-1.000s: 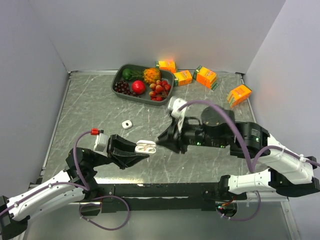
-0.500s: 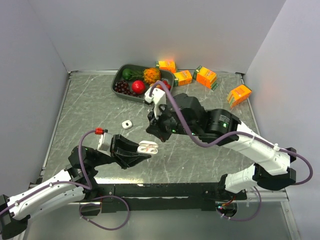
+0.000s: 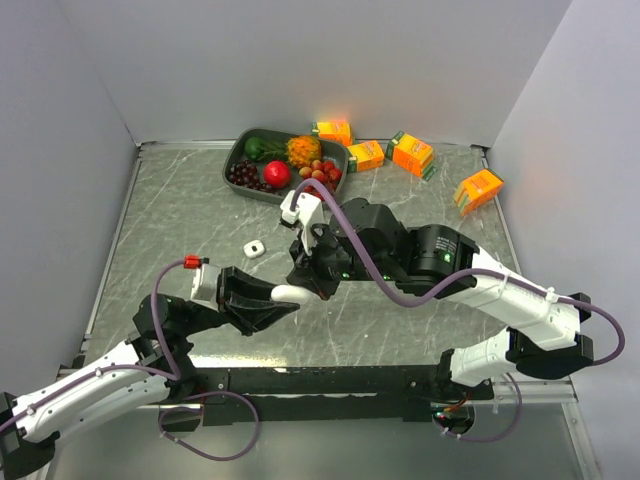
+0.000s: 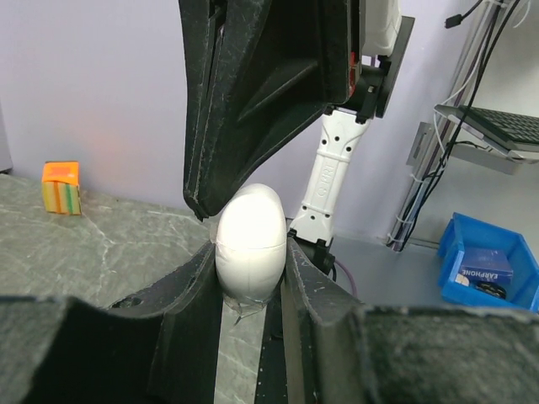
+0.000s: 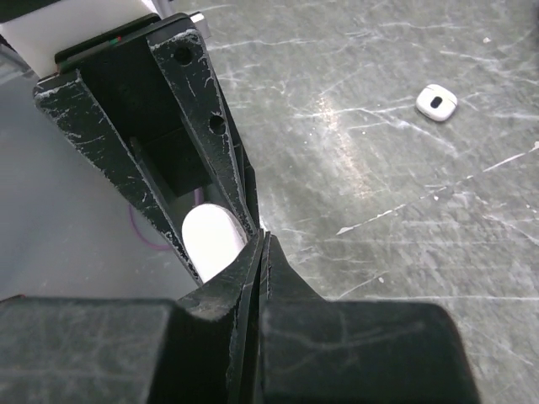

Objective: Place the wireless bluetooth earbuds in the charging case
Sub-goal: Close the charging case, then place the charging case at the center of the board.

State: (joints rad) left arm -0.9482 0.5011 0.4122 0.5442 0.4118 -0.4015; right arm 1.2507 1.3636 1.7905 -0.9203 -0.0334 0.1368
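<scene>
White plastic first: I count one egg-shaped charging case (image 4: 250, 240), lid shut. It's pinched between the two fingers of the left claw (image 3: 288, 300), over the front middle of the table (image 3: 180, 210). So that claw is clamped on the case, one finger on each side. The earbuds themselves I can't make out in any view. One more small white piece (image 3: 253, 248), rounded with a dark oval on top, lies by itself on the table a bit behind and left of the held case. Can't tell what it is exactly. Along the back there are four orange cartons (image 3: 411, 153), three near the back wall and one off toward the right wall. There's also one dark tray (image 3: 236, 155) with fruit (image 3: 277, 173) in it: a red round one, a green one, a spiky yellow-orange one, dark grapes and a bunch of small red ones. Two arms total. The left one comes in low from the bottom-left corner, elbow bent, and its claw points right toward the middle. The right one goes up from its base at the lower right, then reaches left across the table with its wrist tipped down. The right claw (image 5: 263, 240) is fully closed on nothing, fingers pressed flat together. Its tips sit right against the top edge of the case.
</scene>
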